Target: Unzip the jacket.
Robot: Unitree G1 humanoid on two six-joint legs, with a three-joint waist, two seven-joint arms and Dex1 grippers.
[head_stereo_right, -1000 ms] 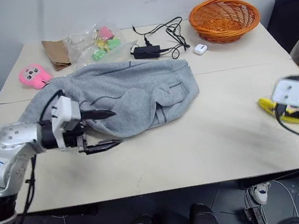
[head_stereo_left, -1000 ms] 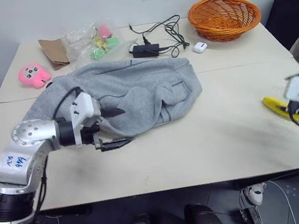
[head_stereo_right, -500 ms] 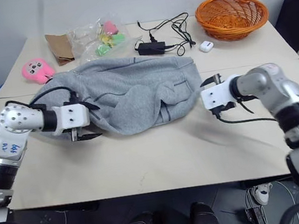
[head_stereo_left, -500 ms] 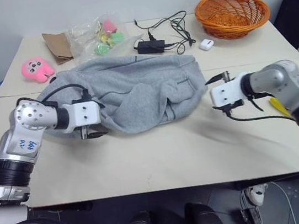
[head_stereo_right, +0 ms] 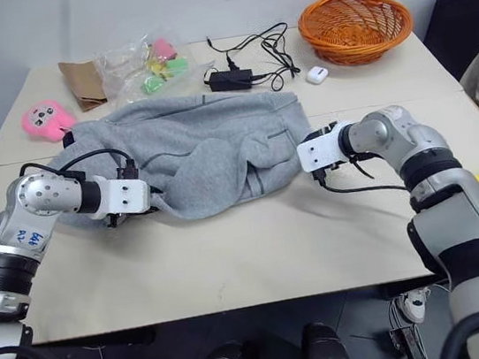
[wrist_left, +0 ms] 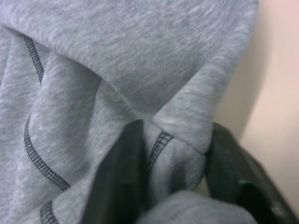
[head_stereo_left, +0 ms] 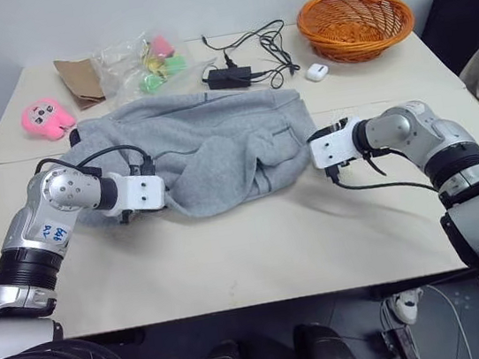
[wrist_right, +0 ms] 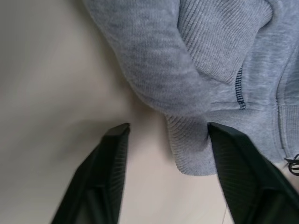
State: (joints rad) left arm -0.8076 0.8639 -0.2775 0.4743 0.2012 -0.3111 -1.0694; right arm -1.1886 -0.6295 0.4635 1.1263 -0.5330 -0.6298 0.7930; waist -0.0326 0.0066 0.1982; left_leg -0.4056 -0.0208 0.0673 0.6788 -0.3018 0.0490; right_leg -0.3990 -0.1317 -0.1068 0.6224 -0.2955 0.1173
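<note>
The light grey fleece jacket (head_stereo_left: 208, 144) lies crumpled across the middle of the table (head_stereo_left: 258, 248). My left gripper (head_stereo_left: 158, 204) is at its near left edge. In the left wrist view a fold of the jacket (wrist_left: 180, 116) with a dark seam fills the gap between both fingers (wrist_left: 121, 177), and this gripper (wrist_left: 176, 128) is still closing on it. My right gripper (head_stereo_left: 310, 153) is at the jacket's right edge. It (wrist_right: 168, 127) stands open around a ribbed cuff (wrist_right: 189, 144), with bare table showing beside the cuff. No zipper pull is visible.
An orange wicker basket (head_stereo_left: 356, 23) stands at the back right, with a small white case (head_stereo_left: 316, 71) and a black charger with cables (head_stereo_left: 227, 77) beside it. A plastic bag of toys (head_stereo_left: 147, 63), a brown paper bag (head_stereo_left: 78, 81) and a pink plush (head_stereo_left: 43, 118) lie at the back left.
My right arm swung in from the table's right side to the jacket's right edge, its jaws narrowing. My left gripper pushed onto the jacket's near edge, rolled, and is closing on a fold.
</note>
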